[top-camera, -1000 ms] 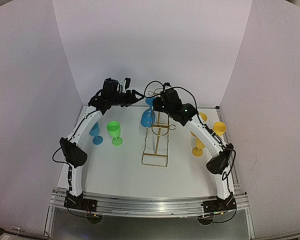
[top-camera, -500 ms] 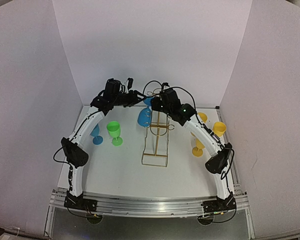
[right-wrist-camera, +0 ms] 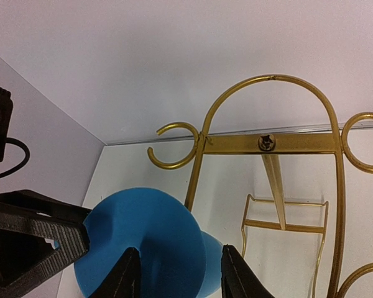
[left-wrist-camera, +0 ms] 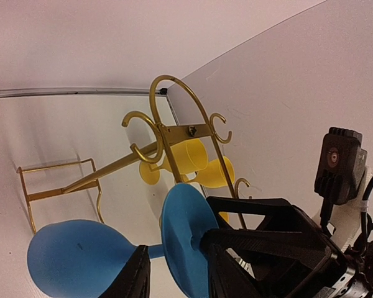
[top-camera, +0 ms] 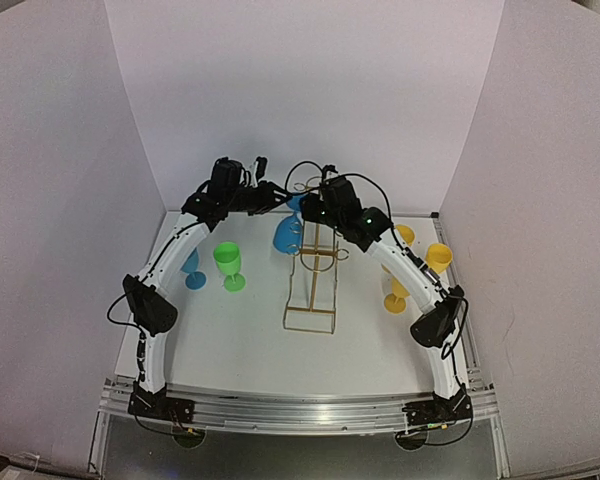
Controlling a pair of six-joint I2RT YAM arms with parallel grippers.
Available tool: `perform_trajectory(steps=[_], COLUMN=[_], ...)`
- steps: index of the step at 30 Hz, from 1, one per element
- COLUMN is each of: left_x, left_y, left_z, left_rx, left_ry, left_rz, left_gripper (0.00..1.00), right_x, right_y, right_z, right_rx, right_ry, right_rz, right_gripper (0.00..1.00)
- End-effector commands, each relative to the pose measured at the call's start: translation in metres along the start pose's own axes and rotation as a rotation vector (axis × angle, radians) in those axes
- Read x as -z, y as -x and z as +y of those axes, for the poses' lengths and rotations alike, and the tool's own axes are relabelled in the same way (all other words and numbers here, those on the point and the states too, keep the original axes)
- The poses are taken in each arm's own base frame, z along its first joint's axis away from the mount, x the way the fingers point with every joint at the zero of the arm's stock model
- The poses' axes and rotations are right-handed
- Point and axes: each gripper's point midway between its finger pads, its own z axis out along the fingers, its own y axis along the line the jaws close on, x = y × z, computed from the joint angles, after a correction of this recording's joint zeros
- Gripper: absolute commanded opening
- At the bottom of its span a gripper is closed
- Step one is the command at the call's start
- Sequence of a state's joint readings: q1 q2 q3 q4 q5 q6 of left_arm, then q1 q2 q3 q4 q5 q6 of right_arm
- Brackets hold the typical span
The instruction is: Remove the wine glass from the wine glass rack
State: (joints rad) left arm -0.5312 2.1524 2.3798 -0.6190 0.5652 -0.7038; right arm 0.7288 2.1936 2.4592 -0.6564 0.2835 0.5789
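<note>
The blue wine glass (top-camera: 288,235) hangs upside down in the air just left of the gold wine glass rack (top-camera: 315,270), clear of its hooks. My right gripper (top-camera: 310,210) holds it at the round foot (right-wrist-camera: 143,242), with a black finger on either side. In the left wrist view the foot (left-wrist-camera: 186,236) and stem sit between the fingers of my left gripper (left-wrist-camera: 180,276). Gaps still show on both sides there. The bowl (left-wrist-camera: 81,257) lies to the left. The rack's top-left hook (right-wrist-camera: 174,146) is bare.
A green glass (top-camera: 228,265) and a second blue glass (top-camera: 192,268) stand upright left of the rack. Yellow glasses (top-camera: 438,257) stand to its right, one (top-camera: 395,295) nearer the front. White walls close in the back and both sides.
The blue glass has shifted a little left, away from the rack, with my right gripper. My left jaws have narrowed around its foot and stem.
</note>
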Motion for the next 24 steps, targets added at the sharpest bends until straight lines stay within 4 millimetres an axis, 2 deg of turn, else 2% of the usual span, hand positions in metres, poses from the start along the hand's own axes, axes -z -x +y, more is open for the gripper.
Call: perform_trajectory(steps=[1,4,8,11,18,24], left_x=[-0.010,-0.011,-0.009,-0.007,-0.001,0.010], left_y=[-0.005,-0.006,-0.006,-0.006,-0.006,0.003], left_z=[0.000,0.004,0.006,0.004,0.000,-0.012], left_rx=[0.002,0.007,0.012,0.014,0.030,0.055], left_ry=[-0.025,-0.013,0.000,-0.001,-0.008,-0.054], left_rz=[0.019,0.020,0.014,0.013,0.015,-0.005], left_gripper=[0.31,0.26,0.08,0.00,0.00,0.00], right_x=[-0.012,-0.012,-0.010,-0.008,0.001,0.023], right_y=[-0.009,-0.009,-0.007,-0.007,-0.003,0.008], right_z=[0.001,0.002,0.001,0.000,-0.006,-0.016], right_rx=[-0.004,-0.004,-0.002,0.000,0.007,0.047], right_ry=[0.019,0.023,0.019,0.016,-0.001,-0.041], right_rz=[0.025,0.026,0.022,0.022,0.017,-0.011], right_gripper=[0.39,0.39,0.39,0.40,0.42,0.46])
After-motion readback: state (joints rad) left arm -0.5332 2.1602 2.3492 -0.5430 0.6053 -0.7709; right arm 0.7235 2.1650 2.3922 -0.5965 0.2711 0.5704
